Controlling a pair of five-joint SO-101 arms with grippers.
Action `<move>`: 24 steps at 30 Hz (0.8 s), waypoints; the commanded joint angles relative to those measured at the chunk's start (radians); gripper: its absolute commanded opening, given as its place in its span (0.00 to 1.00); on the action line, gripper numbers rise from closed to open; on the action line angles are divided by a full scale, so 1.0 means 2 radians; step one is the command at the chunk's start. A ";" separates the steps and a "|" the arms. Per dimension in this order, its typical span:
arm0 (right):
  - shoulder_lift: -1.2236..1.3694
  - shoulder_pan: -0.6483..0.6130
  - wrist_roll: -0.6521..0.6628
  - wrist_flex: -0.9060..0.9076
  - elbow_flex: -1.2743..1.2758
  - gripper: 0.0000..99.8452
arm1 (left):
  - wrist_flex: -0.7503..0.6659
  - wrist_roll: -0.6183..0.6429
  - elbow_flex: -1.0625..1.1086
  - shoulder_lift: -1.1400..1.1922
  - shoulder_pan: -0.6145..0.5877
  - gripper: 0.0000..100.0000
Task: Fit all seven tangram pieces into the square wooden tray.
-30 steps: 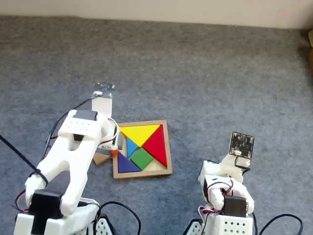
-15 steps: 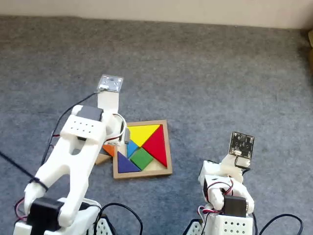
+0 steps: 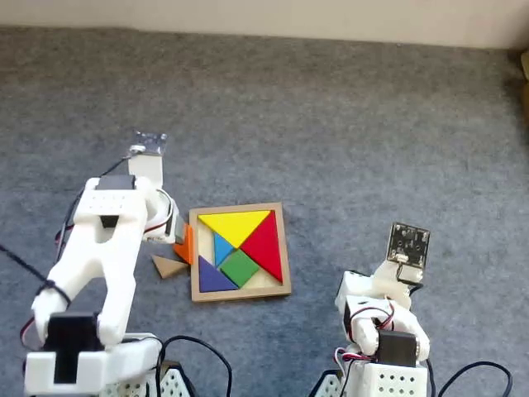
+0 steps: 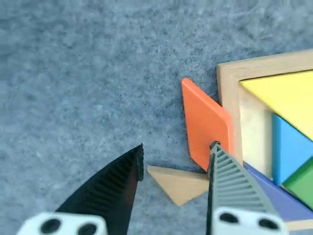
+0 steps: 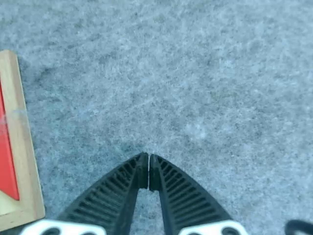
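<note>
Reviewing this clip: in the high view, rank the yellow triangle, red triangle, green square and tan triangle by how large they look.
Largest to smallest:
1. The yellow triangle and red triangle look about alike, so they are not ranked against each other.
2. The green square.
3. The tan triangle, outside the tray.

Count: one wooden tray (image 3: 285,248) is holding five pieces: one yellow triangle (image 3: 235,225), one red triangle (image 3: 264,244), one light-blue triangle (image 3: 221,248), one green square (image 3: 240,266) and one dark-blue triangle (image 3: 212,279). Two pieces are lying outside it: one orange parallelogram (image 3: 183,244) and one tan triangle (image 3: 169,265).
</note>
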 commanded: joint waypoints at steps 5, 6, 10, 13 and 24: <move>-0.009 0.005 -0.004 -0.001 0.056 0.02 | -0.011 -0.008 -0.043 0.036 0.012 0.22; -0.009 0.005 -0.004 -0.001 0.056 0.02 | -0.011 -0.008 -0.043 0.037 0.016 0.22; -0.009 0.005 -0.004 -0.001 0.056 0.02 | -0.011 -0.007 -0.043 0.037 0.022 0.22; -0.009 0.005 -0.004 -0.001 0.056 0.02 | -0.008 -0.006 -0.054 0.036 0.021 0.22; -0.009 0.004 -0.004 -0.001 0.056 0.02 | 0.035 0.019 -0.096 0.044 0.048 0.22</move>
